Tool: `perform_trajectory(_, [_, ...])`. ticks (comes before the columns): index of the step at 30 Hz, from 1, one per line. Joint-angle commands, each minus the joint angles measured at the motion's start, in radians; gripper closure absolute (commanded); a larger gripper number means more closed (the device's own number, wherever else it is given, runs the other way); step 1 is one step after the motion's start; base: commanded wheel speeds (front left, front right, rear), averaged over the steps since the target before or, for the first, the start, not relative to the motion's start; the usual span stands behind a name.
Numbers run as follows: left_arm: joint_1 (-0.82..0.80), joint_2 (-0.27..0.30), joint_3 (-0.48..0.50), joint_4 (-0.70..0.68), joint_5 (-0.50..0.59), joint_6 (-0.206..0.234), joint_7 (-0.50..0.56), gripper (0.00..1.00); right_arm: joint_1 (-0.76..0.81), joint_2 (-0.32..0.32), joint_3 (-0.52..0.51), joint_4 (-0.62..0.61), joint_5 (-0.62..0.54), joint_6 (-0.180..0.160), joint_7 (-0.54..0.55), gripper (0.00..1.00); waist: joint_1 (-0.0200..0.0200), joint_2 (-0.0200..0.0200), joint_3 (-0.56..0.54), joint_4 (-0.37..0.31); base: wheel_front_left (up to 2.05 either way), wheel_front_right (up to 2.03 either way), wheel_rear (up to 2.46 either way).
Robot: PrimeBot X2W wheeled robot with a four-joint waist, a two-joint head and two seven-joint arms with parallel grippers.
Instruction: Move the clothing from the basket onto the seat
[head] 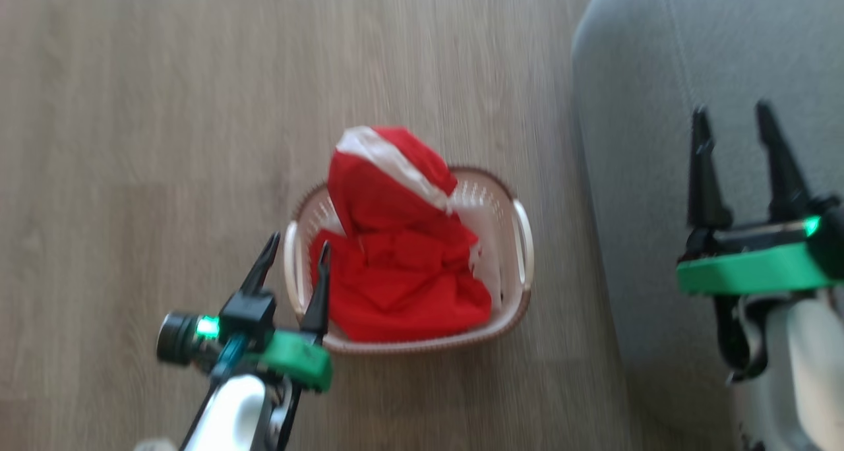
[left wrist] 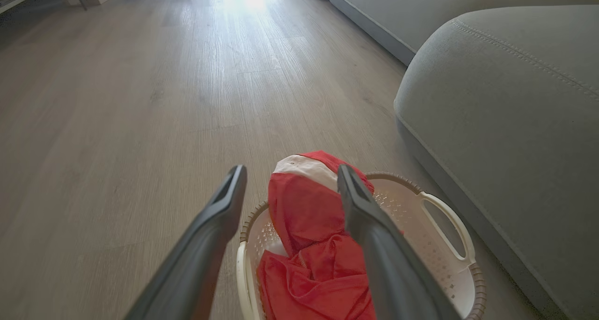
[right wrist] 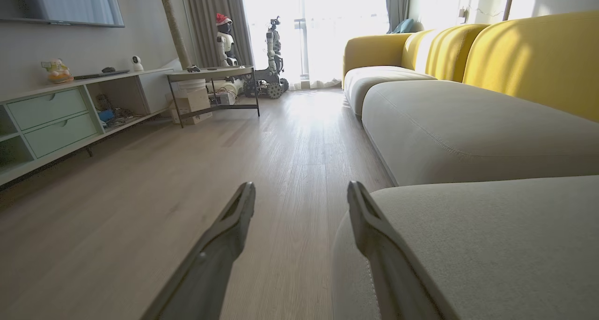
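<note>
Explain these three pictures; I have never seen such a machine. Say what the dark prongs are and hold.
This is a wheeled robot with two arms. One picture looks down from its head; the others look along each wrist. The dark prongs are claws: the left claw hangs open at the rim of the cream-white perforated plastic basket on the wooden floor, the right claw open over the grey fabric seat. Bright red clothing with white panels lies in the basket. Nothing is held.
</note>
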Motion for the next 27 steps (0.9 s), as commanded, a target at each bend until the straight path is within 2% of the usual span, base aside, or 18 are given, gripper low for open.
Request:
perform_trajectory(1, [-0.042,0.010,0.016,0.010,0.014,-0.004,-0.012,0.00,-0.041,0.001,0.014,-0.049,-0.012,0.000,-0.009,0.00,0.0000,0.0000,0.117,-0.030,0.00,0.00,0.00])
perform_trajectory(13, [-0.281,0.017,-0.073,0.342,0.074,-0.040,-0.012,0.00,-0.167,0.001,0.018,-0.161,-0.001,0.000,-0.009,0.00,0.0000,0.0000,0.345,-0.110,0.00,0.00,0.00])
perform_trajectory(20, [-0.400,0.020,-0.123,0.462,0.111,-0.060,-0.012,0.00,-0.182,0.001,0.025,-0.220,0.008,0.000,-0.009,0.00,0.0000,0.0000,0.444,-0.143,0.00,0.00,0.00])
perform_trajectory(27, [-0.517,0.028,-0.141,0.594,0.124,-0.057,-0.012,0.00,-0.209,0.001,0.041,-0.272,0.011,0.000,-0.009,0.00,0.0000,0.0000,0.521,-0.169,0.00,0.00,0.00])
